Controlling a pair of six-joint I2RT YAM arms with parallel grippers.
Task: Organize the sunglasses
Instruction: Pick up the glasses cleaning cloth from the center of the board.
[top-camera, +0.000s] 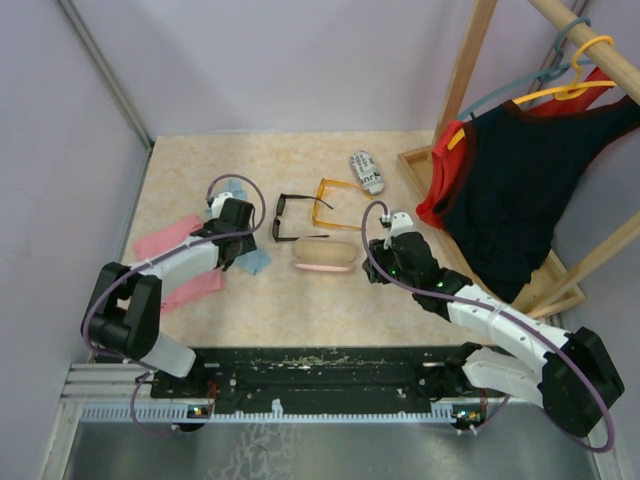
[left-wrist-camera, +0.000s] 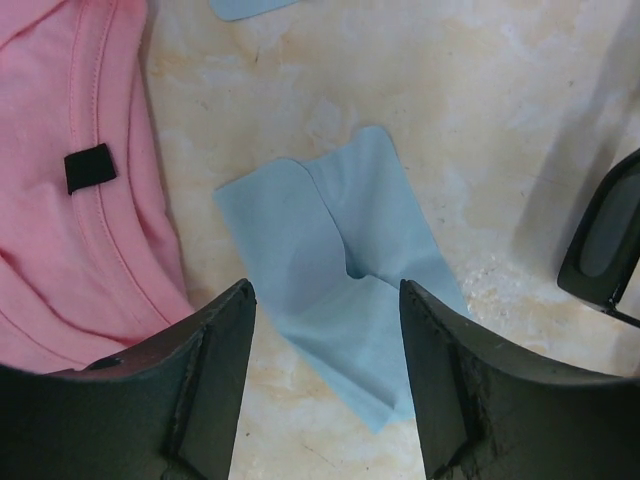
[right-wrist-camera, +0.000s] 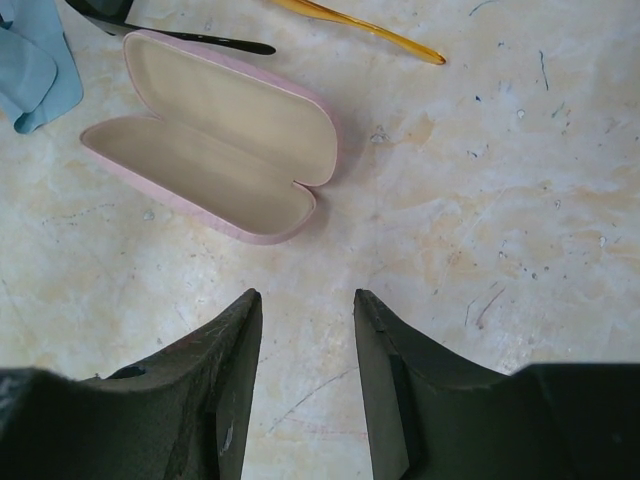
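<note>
Two pairs of sunglasses lie on the table (top-camera: 190, 160), both unfolded, arms pointing to 3 o'clock in top view. They are the black pair (top-camera: 279, 218) and, just beside it at its 2 o'clock, the orange pair (top-camera: 319, 205). Neither is held.

L gripper (left-wrist-camera: 325, 290): jaws apart, medium gap, nothing btwn them. It hovers over a blue cloth (left-wrist-camera: 335, 240) w/ a pink shirt (left-wrist-camera: 70, 200) at its 9 o'clock. Black pair sits near, approx 2 o'clock from it in top view. In L wrist view one dark lens shows at the 3 o'clock edge, apart from the gripper.

R gripper (right-wrist-camera: 308, 300): jaws apart, narrowish gap, empty, above bare table. Open pink case (right-wrist-camera: 215, 140) lies at 11 o'clock ahead of it in wrist view, not touching. Past the case, tips of a black arm and an orange arm show twd 12 o'clock. Top view: orange pair approx 10 o'clock from R gripper, black pair further along at 9–10, pink case btwn the two grippers. Printed case (top-camera: 366, 172) lies at 1 o'clock of the orange pair, apart.
</note>
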